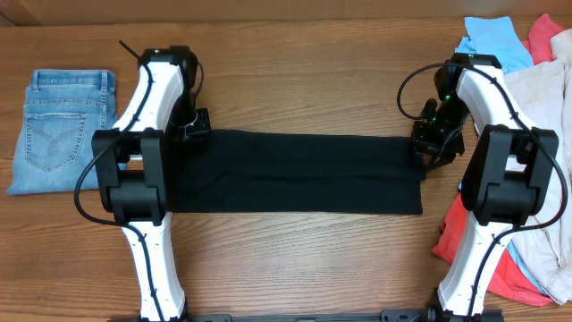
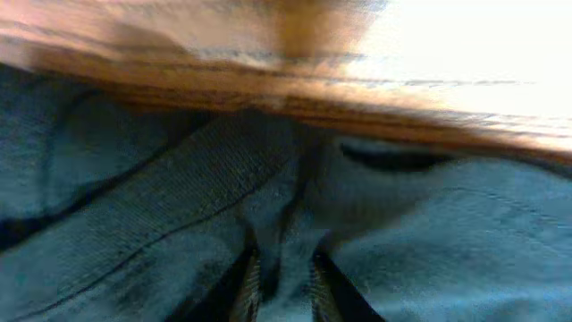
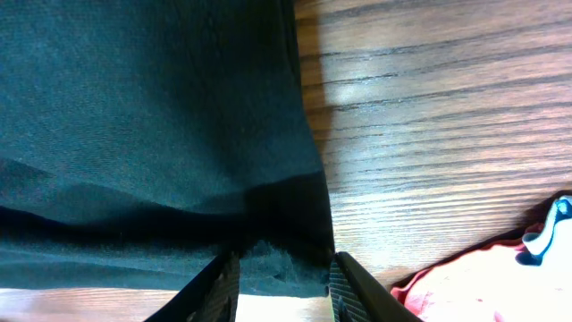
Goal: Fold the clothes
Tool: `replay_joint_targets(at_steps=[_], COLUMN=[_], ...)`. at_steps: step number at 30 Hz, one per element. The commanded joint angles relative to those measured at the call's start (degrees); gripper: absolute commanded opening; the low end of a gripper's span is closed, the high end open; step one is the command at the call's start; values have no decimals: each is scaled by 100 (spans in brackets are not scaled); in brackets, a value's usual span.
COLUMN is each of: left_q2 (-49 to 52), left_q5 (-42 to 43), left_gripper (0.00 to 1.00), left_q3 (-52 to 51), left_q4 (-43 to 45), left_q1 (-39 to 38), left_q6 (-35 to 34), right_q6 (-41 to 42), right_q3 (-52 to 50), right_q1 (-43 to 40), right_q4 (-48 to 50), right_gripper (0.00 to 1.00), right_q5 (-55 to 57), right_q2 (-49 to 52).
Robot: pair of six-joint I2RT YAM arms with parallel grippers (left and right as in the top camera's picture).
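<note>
The black T-shirt point(image 1: 295, 174) lies as a long folded strip across the middle of the table. My left gripper point(image 1: 195, 127) is down at the strip's far left corner. In the left wrist view its jaws point(image 2: 279, 291) stand narrow, pinching a raised ridge of the dark cloth point(image 2: 161, 206). My right gripper point(image 1: 435, 148) sits at the strip's far right corner. In the right wrist view it point(image 3: 286, 286) stands apart around the flat cloth edge point(image 3: 152, 134), which is not bunched.
Folded blue jeans point(image 1: 63, 130) lie at the left edge. A loose pile fills the right side: a cream garment point(image 1: 536, 98), a light blue one point(image 1: 492, 40) and a coral one point(image 1: 465, 241), the coral also beside my right fingers point(image 3: 483, 286).
</note>
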Motion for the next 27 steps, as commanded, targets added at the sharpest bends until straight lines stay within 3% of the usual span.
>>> replay_joint_targets(at_steps=[1,3,7,19,27], left_q2=[114,114,59,-103,-170], left_q5=[-26,59,310,354,181], left_gripper=[16,8,4,4,4], left_q3=[-299,-304,-164,1056,1132], left_q4=[55,26,-31,-813,-1613], left_q1=[-11,-13,0,9,13], left_q6=[-74,-26,107,184,267], right_q6=[-20,-20,-20,-22,-22], right_q3=[-15,-15,-15,-15,-15], right_q1=[35,35,35,35,35], right_q4=[2,4,4,2,-15], right_gripper=[37,37,37,37,37], right_q5=[-15,-15,-15,-13,28], right_q2=[-227,-227,-227,-227,-227])
